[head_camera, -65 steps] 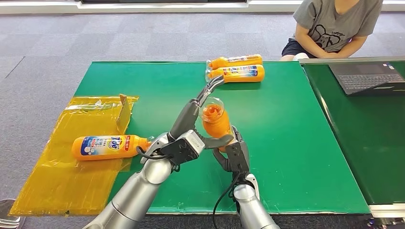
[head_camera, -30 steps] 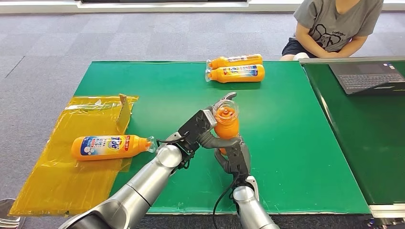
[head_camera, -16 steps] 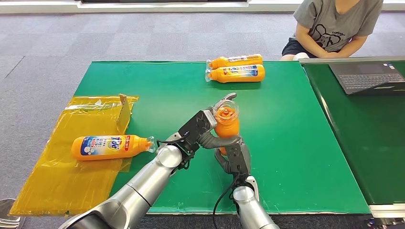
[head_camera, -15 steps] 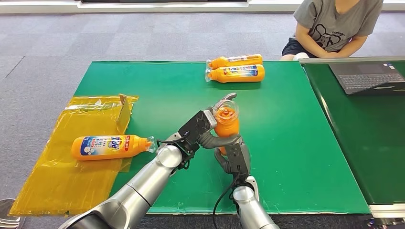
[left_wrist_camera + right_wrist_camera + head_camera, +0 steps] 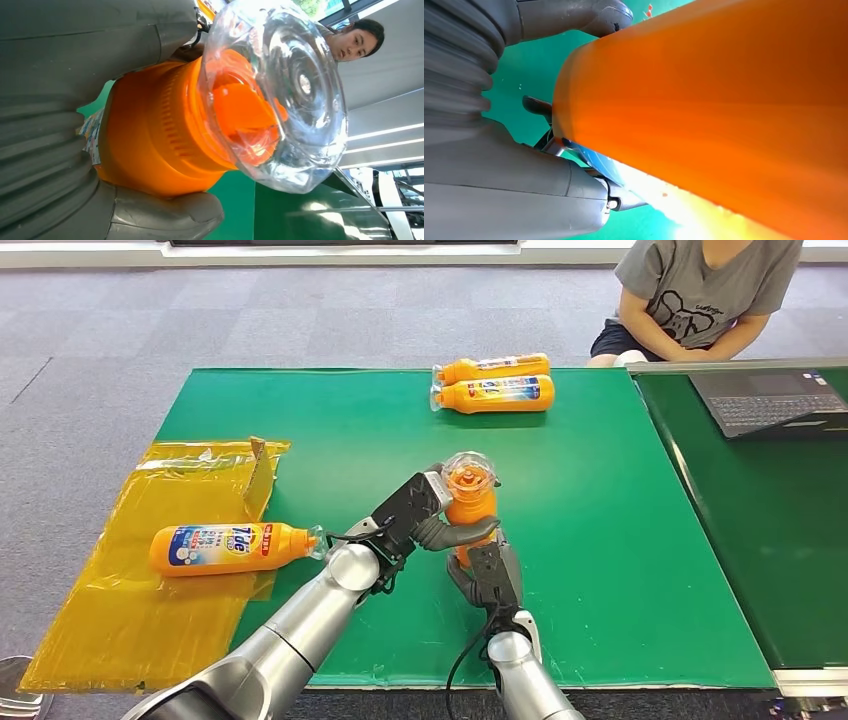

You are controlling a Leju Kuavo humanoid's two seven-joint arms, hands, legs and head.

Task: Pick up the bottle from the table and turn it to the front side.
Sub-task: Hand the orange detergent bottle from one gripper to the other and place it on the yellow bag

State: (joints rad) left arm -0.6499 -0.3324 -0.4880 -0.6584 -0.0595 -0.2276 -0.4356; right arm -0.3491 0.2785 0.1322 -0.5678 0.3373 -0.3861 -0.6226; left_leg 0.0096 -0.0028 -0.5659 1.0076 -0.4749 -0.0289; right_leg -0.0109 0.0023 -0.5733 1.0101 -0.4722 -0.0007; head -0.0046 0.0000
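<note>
Left hand [image 5: 428,512] wrapped around the upper part of an orange bottle [image 5: 470,502], thick grey thumb [image 5: 462,533] curled across its front just below the clear cap [image 5: 469,469]. Right hand [image 5: 490,570] clamped on the lower part of the same bottle from beneath, fingers pointing up. Bottle held upright above the middle of the green table [image 5: 620,540], clear of the surface, cap end uppermost and tilted slightly toward the camera.

Up close from the left wrist, orange shoulder of the bottle [image 5: 160,135] pressed against the grey ribbed cover, transparent cap [image 5: 280,95] bulging outward. From the right wrist, plain orange wall of the bottle [image 5: 724,100] close against that hand, a sliver of blue label at its edge.

Likely step – the turn itself, mid-air, shared between both hands. Label side not facing forward in the head view, so seemingly more rotation needed: one hand easing off while the other twists, without letting the bottle slip.

Left arm reaching in diagonally from below, wrist bent inward; right forearm rising almost straight up.

Elsewhere – two orange bottles [image 5: 495,383] lying side by side at the far edge, another labelled one [image 5: 230,547] on a yellow plastic sheet [image 5: 110,620], a seated person [image 5: 700,295] and a laptop [image 5: 765,400] beyond.
</note>
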